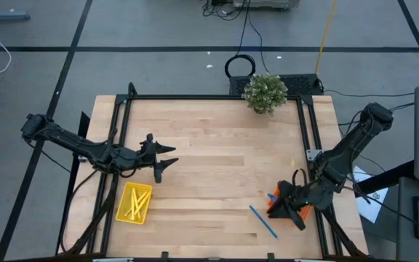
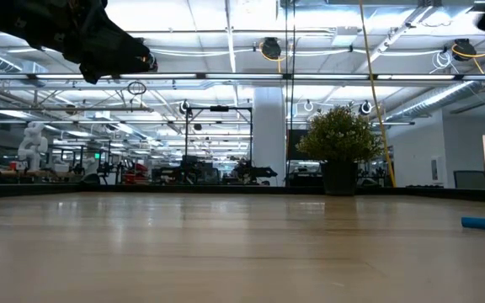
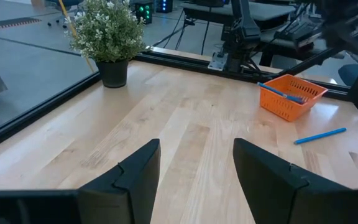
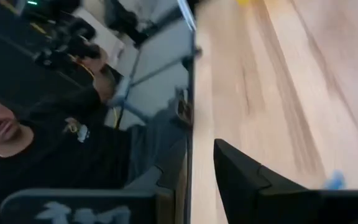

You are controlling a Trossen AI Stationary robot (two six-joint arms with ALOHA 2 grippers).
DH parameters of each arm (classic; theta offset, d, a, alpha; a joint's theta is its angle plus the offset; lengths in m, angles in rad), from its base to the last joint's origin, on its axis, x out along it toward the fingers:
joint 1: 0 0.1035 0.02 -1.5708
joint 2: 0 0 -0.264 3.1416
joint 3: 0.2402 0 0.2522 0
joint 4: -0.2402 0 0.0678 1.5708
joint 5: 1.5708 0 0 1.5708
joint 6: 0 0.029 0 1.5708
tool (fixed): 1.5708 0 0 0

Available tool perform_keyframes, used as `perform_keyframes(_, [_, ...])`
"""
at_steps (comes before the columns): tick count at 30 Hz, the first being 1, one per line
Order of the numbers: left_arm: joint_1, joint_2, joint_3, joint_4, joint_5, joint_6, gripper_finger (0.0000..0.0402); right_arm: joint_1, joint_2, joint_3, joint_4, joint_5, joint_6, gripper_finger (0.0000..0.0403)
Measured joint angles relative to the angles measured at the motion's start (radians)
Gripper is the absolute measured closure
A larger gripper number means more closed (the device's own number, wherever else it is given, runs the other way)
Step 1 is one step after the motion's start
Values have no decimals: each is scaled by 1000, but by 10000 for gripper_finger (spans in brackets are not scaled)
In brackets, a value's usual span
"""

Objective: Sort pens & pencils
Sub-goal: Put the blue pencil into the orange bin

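- One loose pen point(image 1: 263, 220) lies flat on the table, just beside the orange basket point(image 1: 301, 212) on the side toward the table's middle; more pens point(image 3: 281, 93) sit in that basket.
- Pencils point(image 1: 136, 202) are all in the yellow basket point(image 1: 121, 207) near the front left; no loose yellow ones visible.
- Right gripper point(image 1: 281, 204) is high over the orange basket, close to the loose pen. Fingers point(image 4: 241, 171) stand a little apart, nothing visibly between them.
- Left gripper point(image 1: 164, 157) hovers above the table just behind the yellow basket, fingers point(image 3: 138, 180) wide apart, empty.
- Risk: pen is thin and flat on the wood, so a pinch could slip off or roll it away.
- Risk: pen is near the basket wall; a low approach may clip the basket and shove it, or tip pens already inside.
- Risk: right arm works near the table's right frame rail point(image 1: 302, 131); elbow clearance looks tight.
- Table point(image 1: 217, 160) is light wood planks with a black frame; potted plant point(image 1: 265, 92) at the back edge.
- Room: grey floor, cables, open workshop with ceiling rails; a person point(image 4: 55, 155) in dark clothes is beside the table.
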Motion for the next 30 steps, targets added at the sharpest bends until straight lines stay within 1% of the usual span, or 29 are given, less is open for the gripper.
perform_keyframes(2, [0,0,0,0,0,0,195,-24,33,1,91,-2,-105,336])
perform_keyframes(4, [0,0,0,0,0,0,195,-45,73,20,101,-14,-165,340])
perform_keyframes(9, [0,0,0,0,0,1,195,-71,204,98,79,-86,-189,343])
perform_keyframes(13, [0,0,0,0,0,2,195,-74,336,205,40,-144,-179,344])
perform_keyframes(15, [0,0,0,0,0,2,195,-74,401,265,-31,-180,-137,344])
perform_keyframes(18, [0,0,0,0,0,2,195,-74,486,346,-172,-240,-30,344])
perform_keyframes(21, [0,0,0,-10,0,-2,195,-74,550,393,-272,-305,91,344])
perform_keyframes(24, [0,0,0,-26,0,-5,195,-74,596,403,-294,-372,215,344])
perform_keyframes(28, [0,0,0,-26,0,-5,195,-74,647,403,-297,-502,396,344])
perform_keyframes(30, [0,0,0,-25,0,-5,195,-74,670,403,-305,-550,475,344])
